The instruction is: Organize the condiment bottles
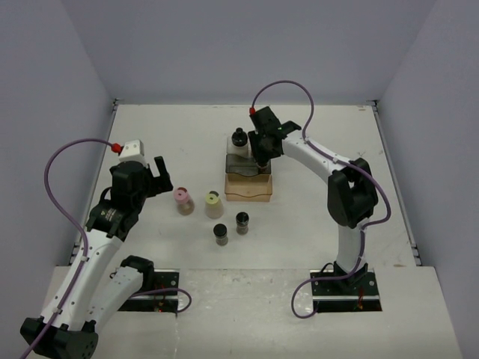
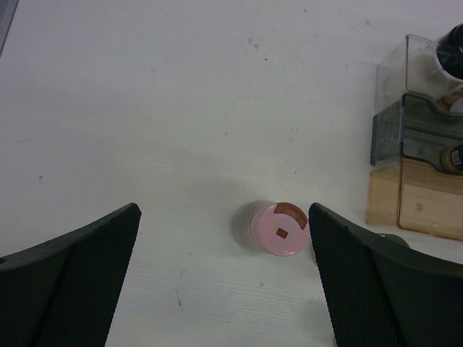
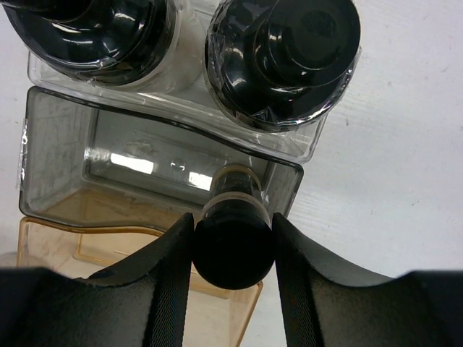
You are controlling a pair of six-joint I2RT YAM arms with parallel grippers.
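One black-capped jar (image 3: 233, 217) pinched by right claw (image 3: 233, 246) over the rack (image 3: 87, 144); left claw (image 2: 224, 217) spread.

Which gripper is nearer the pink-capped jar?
Left. The left gripper hangs open close by the pink-capped jar; the right gripper is away at the rack, holding a black-capped jar.

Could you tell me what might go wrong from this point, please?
The right gripper holds a black-capped jar near the grey compartment's end wall; released off-centre, it may catch the rim and tip. The pink-capped jar sits close to one finger of the open left gripper; descending could knock it over.
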